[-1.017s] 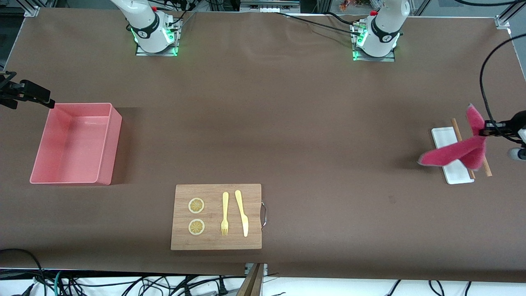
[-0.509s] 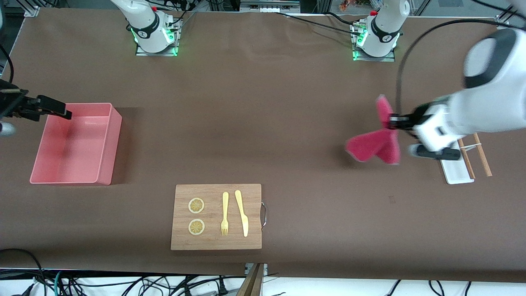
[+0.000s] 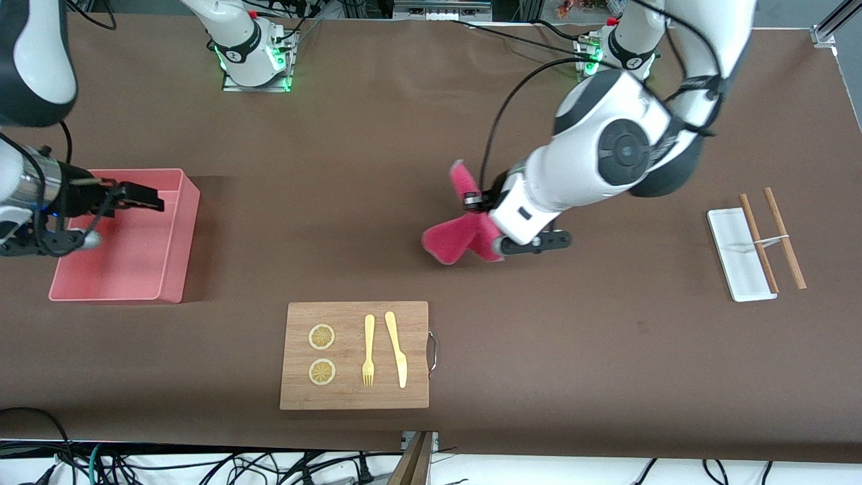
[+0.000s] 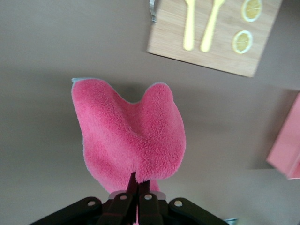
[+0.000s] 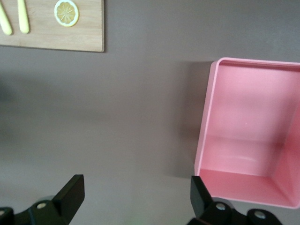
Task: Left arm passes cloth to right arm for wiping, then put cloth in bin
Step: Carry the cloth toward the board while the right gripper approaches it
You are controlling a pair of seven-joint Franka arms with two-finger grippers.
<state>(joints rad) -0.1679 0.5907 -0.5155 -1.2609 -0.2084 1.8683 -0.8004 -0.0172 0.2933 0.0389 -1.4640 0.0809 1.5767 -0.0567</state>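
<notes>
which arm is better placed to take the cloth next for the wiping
Right. Its pincer is open over the bin and holds nothing, while the left pincer is shut on the cloth above the bare table middle, so the right is probably ready to receive it.

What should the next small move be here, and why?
Probably bring the right gripper from over the bin toward mid-table: its fingers are open, and the left gripper hangs shut on the cloth over bare table, apart from it.
</notes>
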